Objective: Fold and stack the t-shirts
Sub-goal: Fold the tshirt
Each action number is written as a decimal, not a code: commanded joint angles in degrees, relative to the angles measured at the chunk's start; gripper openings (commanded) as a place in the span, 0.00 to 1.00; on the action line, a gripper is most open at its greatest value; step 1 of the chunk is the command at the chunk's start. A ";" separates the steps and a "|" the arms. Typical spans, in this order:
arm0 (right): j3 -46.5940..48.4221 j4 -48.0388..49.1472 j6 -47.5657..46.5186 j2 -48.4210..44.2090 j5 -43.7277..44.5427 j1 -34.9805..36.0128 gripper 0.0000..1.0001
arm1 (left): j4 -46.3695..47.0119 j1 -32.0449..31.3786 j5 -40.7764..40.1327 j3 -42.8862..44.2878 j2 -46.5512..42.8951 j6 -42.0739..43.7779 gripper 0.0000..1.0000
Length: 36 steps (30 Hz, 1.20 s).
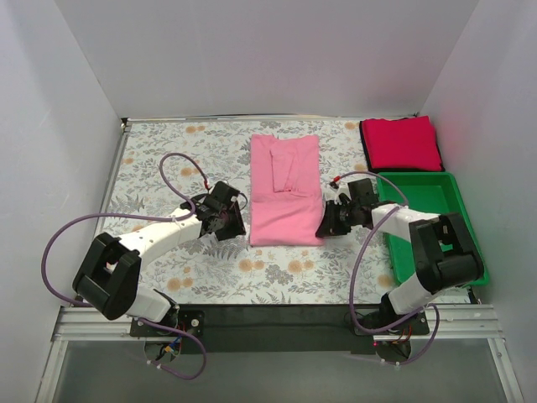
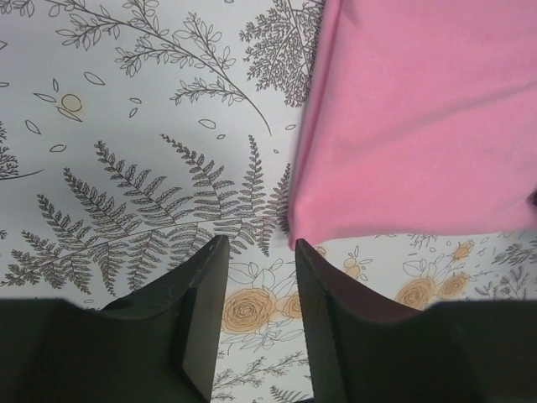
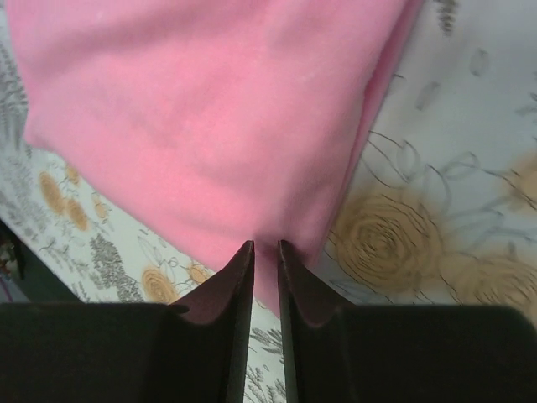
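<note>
The light pink t-shirt (image 1: 285,189) lies folded into a long strip in the middle of the floral cloth. The crimson red t-shirt (image 1: 400,143) lies folded at the back right. My left gripper (image 1: 241,222) is open at the pink shirt's near left corner. In the left wrist view (image 2: 260,243) its right fingertip hovers by that corner of the shirt (image 2: 419,117), and only cloth shows between the jaws. My right gripper (image 1: 322,227) is at the near right corner. In the right wrist view (image 3: 265,245) its jaws are nearly together with the pink fabric (image 3: 210,109) showing between them.
A green plastic bin (image 1: 457,197) stands at the right, in front of the red shirt and just behind my right arm. The floral table cloth (image 1: 168,159) covers the table. White walls close in the back and both sides.
</note>
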 commanded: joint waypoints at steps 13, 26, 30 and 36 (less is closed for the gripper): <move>2.51 -25.00 -2.17 -23.34 24.32 0.85 0.57 | -2.82 -8.68 1.97 5.49 5.48 -7.72 0.66; 3.12 -26.95 -1.56 -20.63 22.84 1.73 0.53 | -5.99 -12.13 -6.29 13.67 15.25 -10.53 0.59; 4.26 -26.86 -0.41 -18.70 22.93 2.52 0.49 | -6.78 -12.39 -6.30 14.11 15.87 -10.62 0.56; 5.93 -26.69 1.96 -14.75 24.07 5.33 0.46 | -8.36 -12.57 -6.82 14.37 17.27 -9.22 0.55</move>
